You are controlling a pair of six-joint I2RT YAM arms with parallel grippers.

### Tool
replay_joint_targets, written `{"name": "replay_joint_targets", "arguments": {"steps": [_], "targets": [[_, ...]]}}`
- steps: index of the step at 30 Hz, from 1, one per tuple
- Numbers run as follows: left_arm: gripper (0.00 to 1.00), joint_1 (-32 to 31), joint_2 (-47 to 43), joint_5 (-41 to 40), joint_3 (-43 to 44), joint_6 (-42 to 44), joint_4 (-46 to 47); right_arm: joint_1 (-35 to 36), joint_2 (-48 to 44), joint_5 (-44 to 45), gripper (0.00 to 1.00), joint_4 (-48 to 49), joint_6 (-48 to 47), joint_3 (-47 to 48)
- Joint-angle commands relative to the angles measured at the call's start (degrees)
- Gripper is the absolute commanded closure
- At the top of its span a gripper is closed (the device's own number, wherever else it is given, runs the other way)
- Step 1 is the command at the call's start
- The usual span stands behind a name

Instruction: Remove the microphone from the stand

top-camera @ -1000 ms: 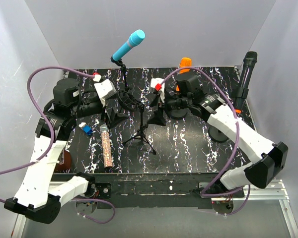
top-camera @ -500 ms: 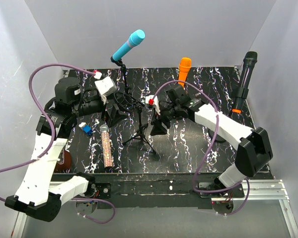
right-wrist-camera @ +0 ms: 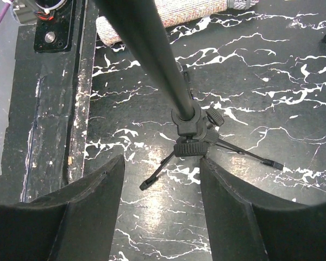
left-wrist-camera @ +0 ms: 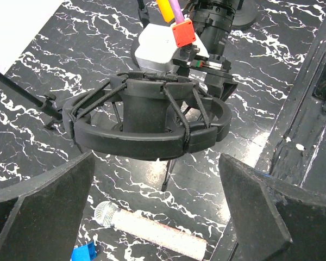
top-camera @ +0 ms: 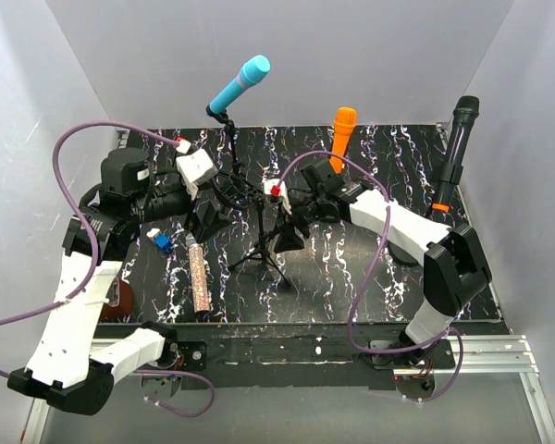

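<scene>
A black tripod stand (top-camera: 262, 245) stands mid-table with a ring-shaped shock mount (top-camera: 233, 188) on top. A glittery pink microphone (top-camera: 198, 276) lies flat on the table left of the stand's feet. My left gripper (top-camera: 208, 217) is open wide just left of the mount. In the left wrist view the mount (left-wrist-camera: 146, 136) hangs ahead of the gripper (left-wrist-camera: 155, 179), with the pink microphone (left-wrist-camera: 152, 234) below. My right gripper (top-camera: 291, 236) is open beside the stand's pole; in the right wrist view its jaws (right-wrist-camera: 162, 163) sit either side of the tripod hub (right-wrist-camera: 186, 130), not touching it.
A blue microphone (top-camera: 240, 83) on a stand at the back, an orange microphone (top-camera: 341, 129) behind the right arm, and a black microphone (top-camera: 461, 129) on a round-based stand (top-camera: 407, 248) at the right. A small blue object (top-camera: 162, 242) lies by the left arm.
My right arm has come down beside the tripod stand, and its jaws have narrowed. The left arm has barely shifted.
</scene>
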Motion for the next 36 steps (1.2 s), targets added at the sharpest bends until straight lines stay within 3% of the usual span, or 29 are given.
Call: {"name": "replay_joint_targets", "arguments": {"steps": [1, 11, 23, 27, 32, 36], "targets": [[0.02, 0.2, -0.11, -1.84, 2.9, 2.28, -2.39, -0.63, 0.91, -2.8, 0.37, 3.22, 0.46, 2.61], [0.02, 0.2, 5.42, 3.24, 12.38, 9.75, -12.22, -3.01, 4.33, -9.74, 0.42, 3.76, 4.6, 5.68], [0.02, 0.11, 7.8, 4.22, 14.94, 9.41, -10.39, -3.01, 6.45, -10.37, 0.53, 2.79, 4.07, 6.39], [0.02, 0.11, 8.41, 4.39, 15.21, 8.45, -9.17, -3.01, 6.8, -9.84, 0.66, 2.43, 3.36, 6.47], [0.02, 0.11, 8.5, 5.28, 13.72, 6.34, -6.61, -2.57, 4.79, -5.72, 0.93, 6.29, 3.63, 3.59], [0.02, 0.11, 7.19, 3.08, 10.64, 2.73, -2.84, -0.55, -0.31, 0.95, 0.99, 15.77, 0.48, -3.97]]}}
